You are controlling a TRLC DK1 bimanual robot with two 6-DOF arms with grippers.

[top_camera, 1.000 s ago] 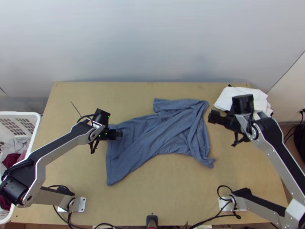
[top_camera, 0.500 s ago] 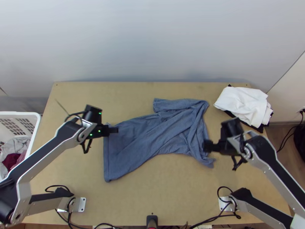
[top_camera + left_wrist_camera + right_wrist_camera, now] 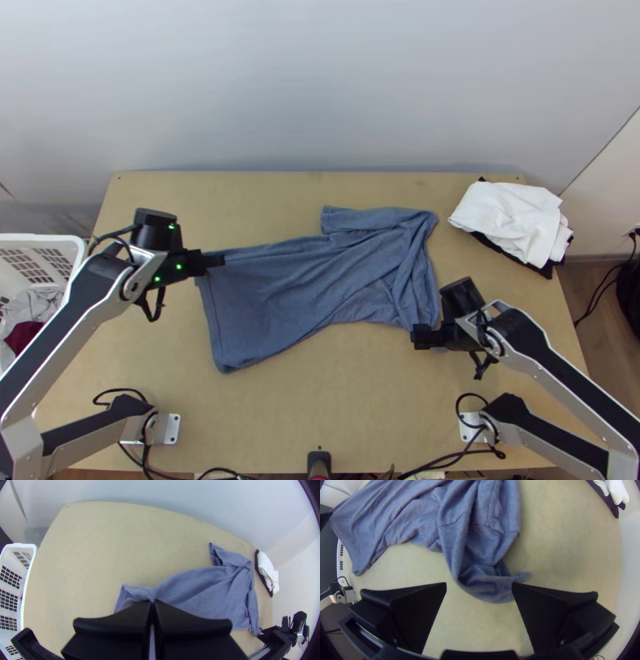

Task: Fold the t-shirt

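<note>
Draws the t-shirt [image 3: 280,296] leftward across the table [image 3: 336,408], clenching its hem corner with the left gripper [image 3: 215,261]; brings the right gripper [image 3: 418,336] nearer. In the right wrist view: released, spread wide by the near sleeve [image 3: 486,585].

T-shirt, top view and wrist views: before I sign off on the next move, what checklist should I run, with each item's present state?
1. Left gripper shut on the hem end of the t-shirt: ok.
2. Right gripper open for a grasp: ok.
3. Right gripper low enough to pinch the near sleeve: cannot tell.
4. Near sleeve laid flat: not ok, it is bunched and twisted.
5. Body smooth: not ok, creases run along it.
6. White cloth apart from the t-shirt: ok, it lies at the table's far right corner.
</note>
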